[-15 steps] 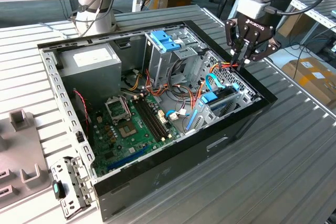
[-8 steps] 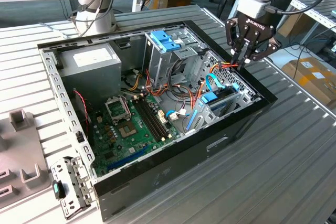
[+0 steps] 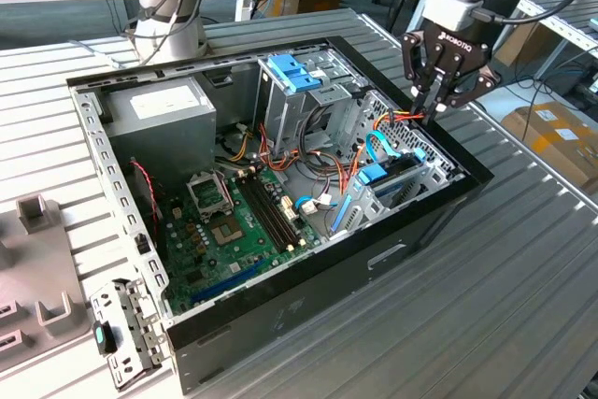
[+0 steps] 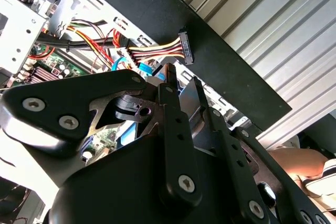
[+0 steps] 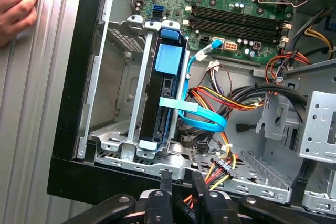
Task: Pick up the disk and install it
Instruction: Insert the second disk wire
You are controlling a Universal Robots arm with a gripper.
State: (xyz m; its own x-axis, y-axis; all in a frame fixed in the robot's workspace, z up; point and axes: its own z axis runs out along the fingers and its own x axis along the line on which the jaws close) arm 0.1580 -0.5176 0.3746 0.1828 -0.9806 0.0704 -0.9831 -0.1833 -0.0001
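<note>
Disk [image 5: 167, 85] seated on edge in the lower drive bay [image 5: 131, 145] at the case's corner, blue carrier rail on top, flanked by the bay's metal walls. Appears already slid into place, so pick-up and insertion look done. Light-blue data cable [image 5: 202, 119] looping just beside the carrier; whether plugged in, cannot tell. Power connector [image 4: 185, 48] on its bundle of coloured wires hanging loose near the case wall [image 4: 220, 61], apparently not mated. Gripper [image 3: 435, 100] hovering above that corner of the open computer case [image 3: 280, 324], holding nothing, fingers [image 5: 166, 182] drawn close together with a narrow gap. Motherboard [image 3: 238, 231] lying further in. A person's hand [image 5: 16, 9] resting on the ribbed table [image 3: 505, 306] outside the case.
</note>
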